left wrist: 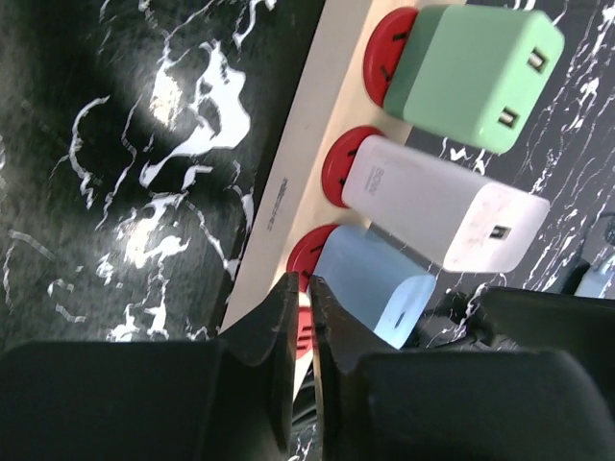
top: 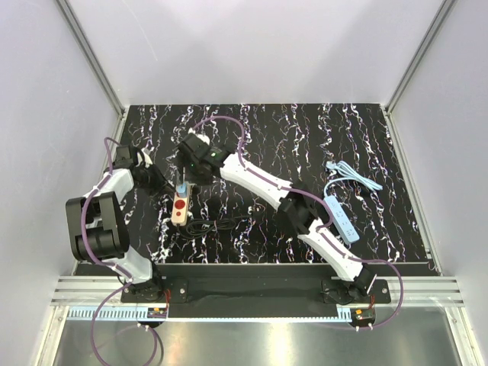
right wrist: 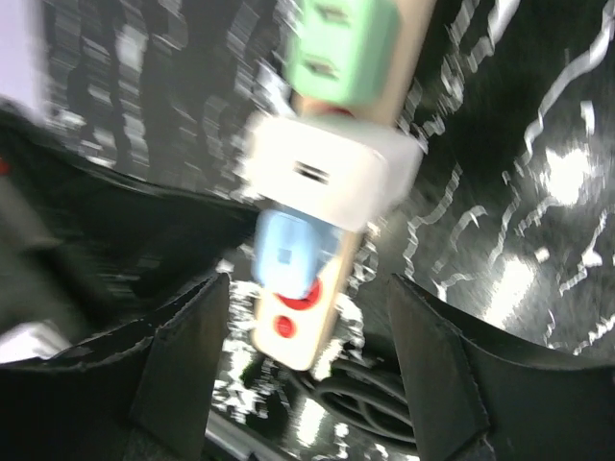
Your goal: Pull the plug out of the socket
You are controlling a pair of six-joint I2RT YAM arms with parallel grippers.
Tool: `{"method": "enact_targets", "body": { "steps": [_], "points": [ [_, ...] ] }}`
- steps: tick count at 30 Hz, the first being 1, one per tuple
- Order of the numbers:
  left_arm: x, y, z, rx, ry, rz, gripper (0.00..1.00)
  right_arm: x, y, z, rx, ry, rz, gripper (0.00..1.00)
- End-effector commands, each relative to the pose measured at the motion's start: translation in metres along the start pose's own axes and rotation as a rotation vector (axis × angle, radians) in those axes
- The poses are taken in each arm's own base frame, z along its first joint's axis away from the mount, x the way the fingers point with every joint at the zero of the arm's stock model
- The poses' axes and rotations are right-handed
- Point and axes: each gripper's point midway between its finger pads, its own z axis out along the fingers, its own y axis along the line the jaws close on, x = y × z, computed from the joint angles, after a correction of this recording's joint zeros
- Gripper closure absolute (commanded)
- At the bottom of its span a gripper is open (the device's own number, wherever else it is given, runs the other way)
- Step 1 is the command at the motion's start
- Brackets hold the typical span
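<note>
The socket, a beige power strip with red round spots, lies left of centre on the table. In the left wrist view the strip holds a green plug, the white plug and a light blue plug in a row. My left gripper is shut, its tips against the strip's edge by the blue plug. My right gripper is open and hovers above the strip, with the white plug ahead of its fingers. In the top view the right gripper hides the green and white plugs.
The strip's black cord coils to its right on the black marbled table. A light blue power strip with a blue cord lies at the right, beside the right arm. Grey walls stand on three sides.
</note>
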Motion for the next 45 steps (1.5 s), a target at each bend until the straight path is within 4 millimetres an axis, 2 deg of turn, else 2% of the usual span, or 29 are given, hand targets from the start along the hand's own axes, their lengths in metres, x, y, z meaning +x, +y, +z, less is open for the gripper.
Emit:
{"method": "enact_targets", "body": {
  "steps": [1,5,10,19,34,41,45],
  "points": [
    [-0.013,-0.014,0.001,0.084,-0.036,0.048,0.88,0.012,-0.010,-0.001,0.070,0.022,0.005,0.27],
    [-0.016,-0.014,0.003,0.093,-0.048,0.050,0.89,0.023,-0.010,0.003,0.076,0.037,-0.010,0.29],
    [-0.012,-0.006,0.013,0.073,-0.020,0.034,0.91,0.025,-0.005,0.006,0.069,0.025,-0.010,0.28],
    [-0.006,0.000,0.019,0.062,0.005,0.021,0.95,0.019,0.004,0.010,0.050,-0.010,0.013,0.28],
    [0.004,0.010,0.026,0.006,0.035,0.021,0.99,0.020,0.008,0.038,0.026,-0.032,0.053,0.41],
    [0.004,0.012,0.027,-0.006,0.038,0.016,1.00,0.011,0.022,0.024,-0.004,-0.066,0.031,0.38],
    [0.006,0.012,0.028,-0.006,0.040,0.017,1.00,0.018,0.017,0.033,0.006,-0.050,0.036,0.40]
  ]
}}
